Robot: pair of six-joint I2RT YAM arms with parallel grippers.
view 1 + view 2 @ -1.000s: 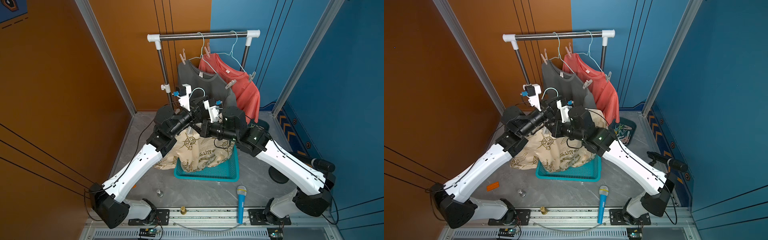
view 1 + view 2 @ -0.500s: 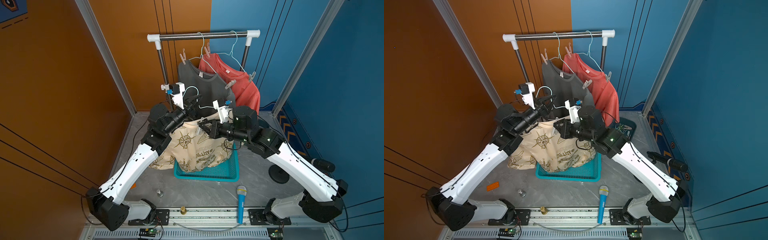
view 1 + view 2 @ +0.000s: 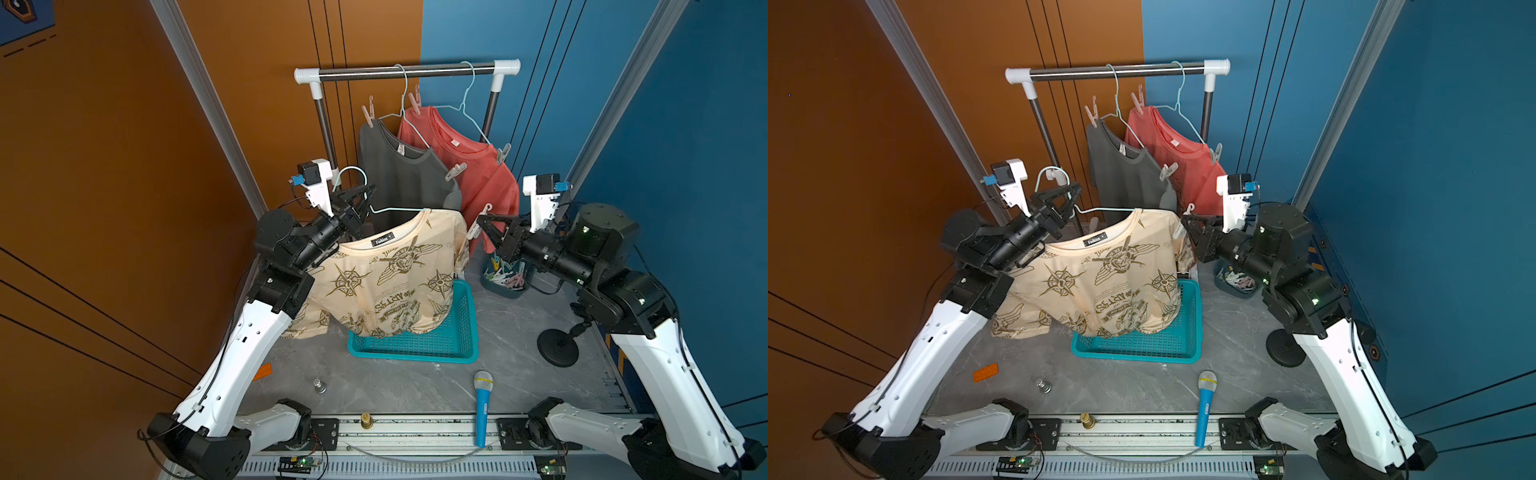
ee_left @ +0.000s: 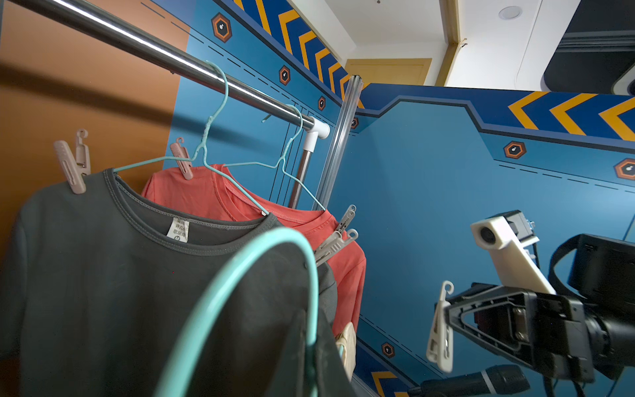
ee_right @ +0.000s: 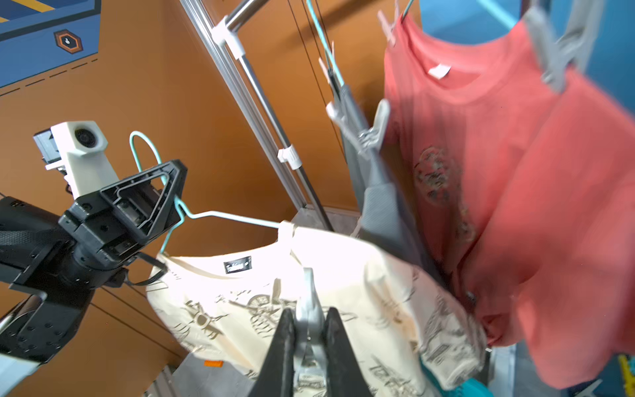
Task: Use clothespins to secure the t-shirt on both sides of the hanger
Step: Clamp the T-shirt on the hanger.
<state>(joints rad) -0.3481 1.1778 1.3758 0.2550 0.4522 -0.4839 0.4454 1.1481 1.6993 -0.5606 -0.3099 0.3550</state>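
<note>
rail [image 3: 407, 70]: glossy metal | t-shirt [image 3: 390, 286]: matt cloth | basket [image 3: 415, 355]: plastic mesh

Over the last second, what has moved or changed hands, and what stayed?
The left gripper, shut on the hanger, shifted toward its own side, and the beige t-shirt now hangs spread open. The right gripper pulled back to its side, gripping a pale clothespin. The grey shirt, red shirt, basket and microphone stayed put.

Neck label [image 3: 382, 240] of t-shirt [image 3: 365, 291]: seemingly "Fashion"
</note>
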